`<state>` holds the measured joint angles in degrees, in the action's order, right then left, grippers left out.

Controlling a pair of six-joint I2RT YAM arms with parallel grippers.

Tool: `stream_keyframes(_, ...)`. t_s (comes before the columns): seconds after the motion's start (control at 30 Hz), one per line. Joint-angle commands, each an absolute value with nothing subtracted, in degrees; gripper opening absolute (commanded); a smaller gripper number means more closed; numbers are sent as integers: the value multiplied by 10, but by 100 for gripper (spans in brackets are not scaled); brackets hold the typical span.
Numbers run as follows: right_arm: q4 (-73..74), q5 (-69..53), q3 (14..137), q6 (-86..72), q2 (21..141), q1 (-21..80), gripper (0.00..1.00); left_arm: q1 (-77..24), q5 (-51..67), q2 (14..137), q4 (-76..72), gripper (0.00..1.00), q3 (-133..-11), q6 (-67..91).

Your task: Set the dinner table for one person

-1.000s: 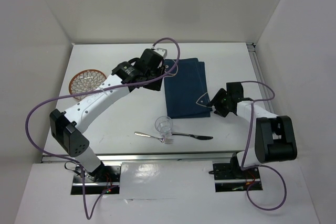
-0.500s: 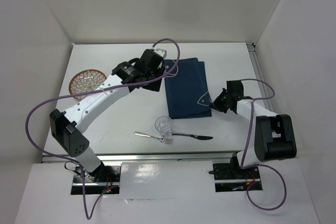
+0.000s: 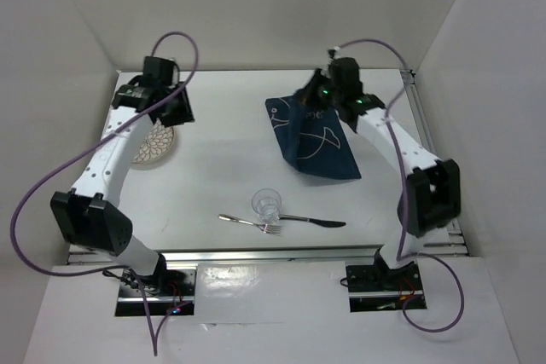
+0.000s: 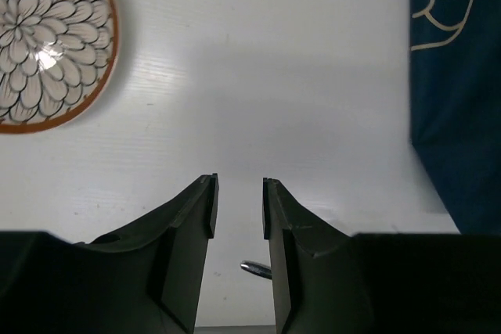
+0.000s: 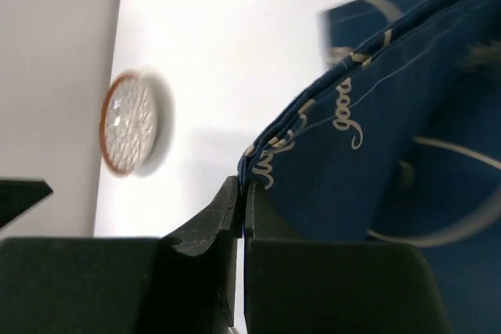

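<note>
The dinner table (image 3: 213, 176) is a plain white top. My right gripper (image 3: 309, 98) is shut on the folded edge of a dark blue fish-print placemat (image 3: 314, 138) and holds it raised at the far middle; the cloth hangs down toward the table. In the right wrist view the pads (image 5: 232, 197) pinch the placemat's hem (image 5: 368, 146). My left gripper (image 3: 175, 113) hovers open at the far left over a flower-patterned plate (image 3: 153, 147), with nothing between its fingers (image 4: 205, 209). The plate (image 4: 47, 37) lies up and left of them.
Near the front middle stand a clear glass (image 3: 267, 204), a fork (image 3: 247, 222) and a knife (image 3: 314, 222). A metal tip (image 4: 255, 269) shows low between my left fingers. White walls close in the table on three sides.
My right gripper has shut on the placemat and carried it up and toward the far side, showing its fish print. My left arm has swung left from the placemat to above the plate.
</note>
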<state>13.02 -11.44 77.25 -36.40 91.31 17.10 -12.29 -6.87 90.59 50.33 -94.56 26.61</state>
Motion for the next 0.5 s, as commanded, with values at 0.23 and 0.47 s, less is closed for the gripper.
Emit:
stream_keyframes(0.23, 259, -203, 1173, -169, 1268, 417, 50, 52, 65, 716, 469, 52, -781, 352)
stream_keyframes(0.47, 192, -146, 1020, -225, 1122, 372, 81, 71, 102, 695, 437, 55, -727, 347)
